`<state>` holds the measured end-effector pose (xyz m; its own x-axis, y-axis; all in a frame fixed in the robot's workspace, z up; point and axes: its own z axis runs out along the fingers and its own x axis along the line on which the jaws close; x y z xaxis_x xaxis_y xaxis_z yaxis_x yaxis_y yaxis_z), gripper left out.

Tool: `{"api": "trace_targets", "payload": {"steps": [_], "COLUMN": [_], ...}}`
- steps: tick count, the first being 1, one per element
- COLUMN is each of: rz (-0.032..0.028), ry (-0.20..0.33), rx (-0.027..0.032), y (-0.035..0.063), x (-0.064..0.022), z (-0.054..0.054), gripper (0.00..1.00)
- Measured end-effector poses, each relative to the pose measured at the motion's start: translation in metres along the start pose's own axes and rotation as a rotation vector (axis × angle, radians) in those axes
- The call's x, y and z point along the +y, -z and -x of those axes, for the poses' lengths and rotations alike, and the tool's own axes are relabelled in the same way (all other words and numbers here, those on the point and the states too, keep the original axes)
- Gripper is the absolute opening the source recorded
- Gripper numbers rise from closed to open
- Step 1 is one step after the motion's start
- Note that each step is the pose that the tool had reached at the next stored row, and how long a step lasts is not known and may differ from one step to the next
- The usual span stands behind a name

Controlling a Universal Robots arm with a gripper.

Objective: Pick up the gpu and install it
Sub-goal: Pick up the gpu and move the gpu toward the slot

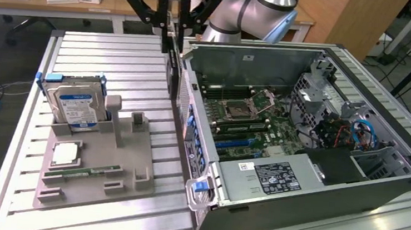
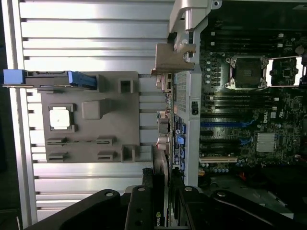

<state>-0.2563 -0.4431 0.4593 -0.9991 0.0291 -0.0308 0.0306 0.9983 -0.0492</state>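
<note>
The gripper [image 1: 172, 24] is clamped on the gpu [image 1: 171, 62], held edge-on over the computer case [image 1: 191, 111] wall. Lowered misaligned, its bracket may snag that wall.

A small green-and-white Nvidia eye logo stands on the edge of the gpu [image 2: 160, 211]. The black power supply label [image 1: 278, 177], the small white sticker [image 1: 248, 166] just beside it and the blue-white hard drive label [image 1: 76, 109] carry print, but none of it can be read.
</note>
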Motion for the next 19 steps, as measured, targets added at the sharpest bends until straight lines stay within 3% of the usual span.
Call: {"api": "trace_targets", "payload": {"steps": [19], "rz": [0.0], "ry": [0.0], "rx": [0.0], "y": [-0.0009], "x": [0.001], "z": [0.031], "gripper": [0.26]}}
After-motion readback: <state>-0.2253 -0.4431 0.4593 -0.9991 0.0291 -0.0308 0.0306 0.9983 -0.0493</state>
